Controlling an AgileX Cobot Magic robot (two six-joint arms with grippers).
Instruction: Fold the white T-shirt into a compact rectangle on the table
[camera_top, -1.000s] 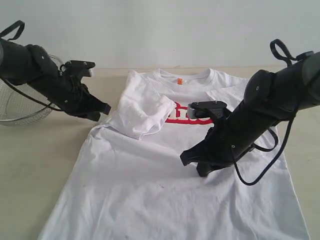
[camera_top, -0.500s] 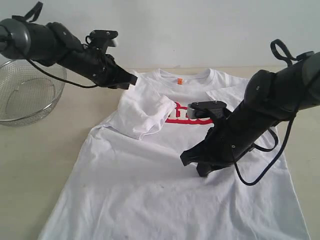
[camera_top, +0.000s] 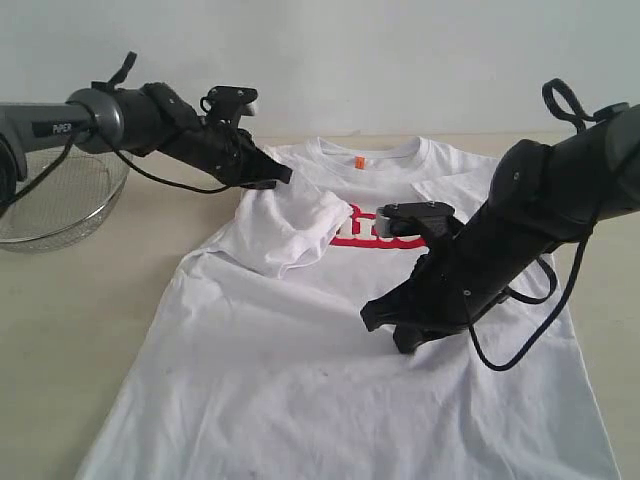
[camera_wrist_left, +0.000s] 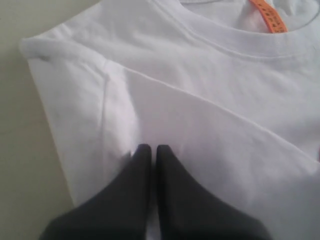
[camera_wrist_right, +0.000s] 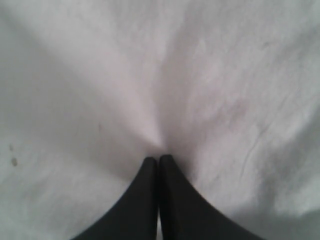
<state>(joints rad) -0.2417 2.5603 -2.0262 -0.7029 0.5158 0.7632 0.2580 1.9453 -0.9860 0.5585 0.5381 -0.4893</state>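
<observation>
1. The table (camera_top: 80, 330) carries the white T-shirt (camera_top: 300, 370), spread chest-up with its collar at the far side.
2. A wire basket (camera_top: 50, 215) sits at the table's left.
3. The right gripper (camera_top: 390, 328), clenched, meets puckered cloth at mid-shirt.
4. The left gripper (camera_top: 285, 177), clenched on nothing, points at a shoulder.
5. One sleeve (camera_top: 285, 230) lies folded inward.
6. An orange neck tag (camera_top: 359, 160) marks the collar.

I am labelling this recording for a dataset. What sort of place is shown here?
Probably a robot lab or test bench: a beige table against a plain wall, a left arm and right arm over a white T-shirt, and a wire-mesh basket aside.
</observation>
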